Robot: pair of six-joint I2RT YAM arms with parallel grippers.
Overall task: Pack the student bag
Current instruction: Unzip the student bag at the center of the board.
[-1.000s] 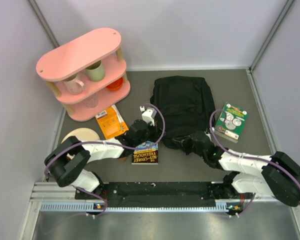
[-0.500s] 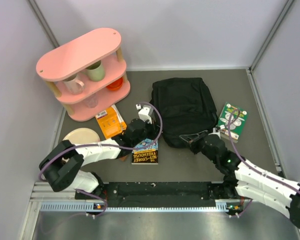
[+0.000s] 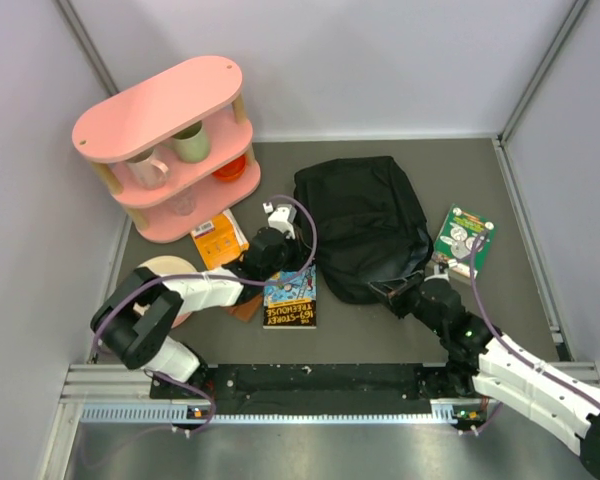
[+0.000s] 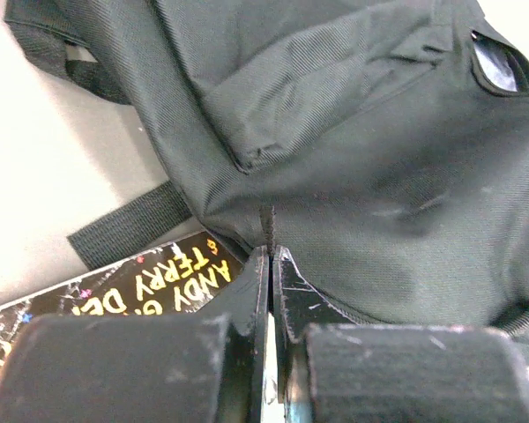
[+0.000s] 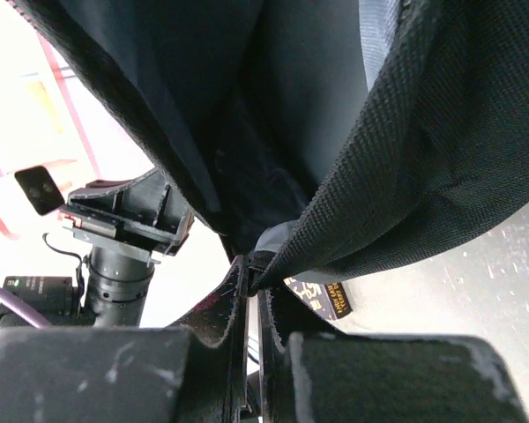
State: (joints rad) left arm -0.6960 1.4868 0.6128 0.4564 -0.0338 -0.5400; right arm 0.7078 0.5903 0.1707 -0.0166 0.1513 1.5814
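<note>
Black fabric identifies the student bag [image 3: 365,220], which lies at the centre of the table [image 3: 460,170] between a dark-covered book [image 3: 290,297] and a green book [image 3: 462,240]. The left arm [image 3: 205,292] extends low across the table to the bag's near left corner. The left gripper [image 4: 270,256] is fully closed, pinching a thin black tab [image 4: 266,227] on the bag's seam. The right arm [image 3: 510,365] reaches forward and leftward with its wrist low. The right gripper [image 5: 249,266] is clamped on the bag's near fabric edge, which it holds raised off the table.
</note>
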